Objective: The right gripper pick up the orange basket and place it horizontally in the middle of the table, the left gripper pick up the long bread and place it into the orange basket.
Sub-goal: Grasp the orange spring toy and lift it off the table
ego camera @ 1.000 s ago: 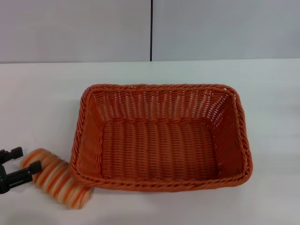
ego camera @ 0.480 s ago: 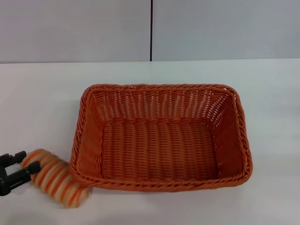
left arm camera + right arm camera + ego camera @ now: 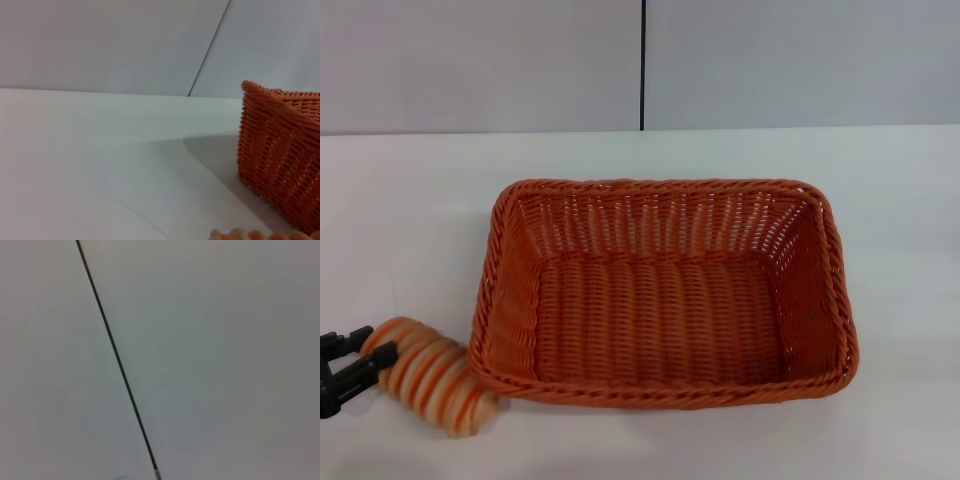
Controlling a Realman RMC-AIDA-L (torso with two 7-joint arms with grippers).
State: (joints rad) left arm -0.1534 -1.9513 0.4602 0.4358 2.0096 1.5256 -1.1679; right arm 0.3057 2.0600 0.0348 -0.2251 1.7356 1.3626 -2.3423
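The orange basket sits lengthwise across the middle of the white table, with nothing inside it. The long bread, striped orange and cream, lies slantwise just off the basket's front left corner. My left gripper is at the bread's left end, closing on that end. The left wrist view shows a corner of the basket and a sliver of the bread. The right gripper is out of view.
A grey wall with a dark vertical seam stands behind the table. The right wrist view shows only that wall and the seam. Bare tabletop lies to the left of and behind the basket.
The left gripper's fingers have drawn closer together on the bread's end. The bread has shifted slightly left, away from the basket's corner. The basket has not moved.
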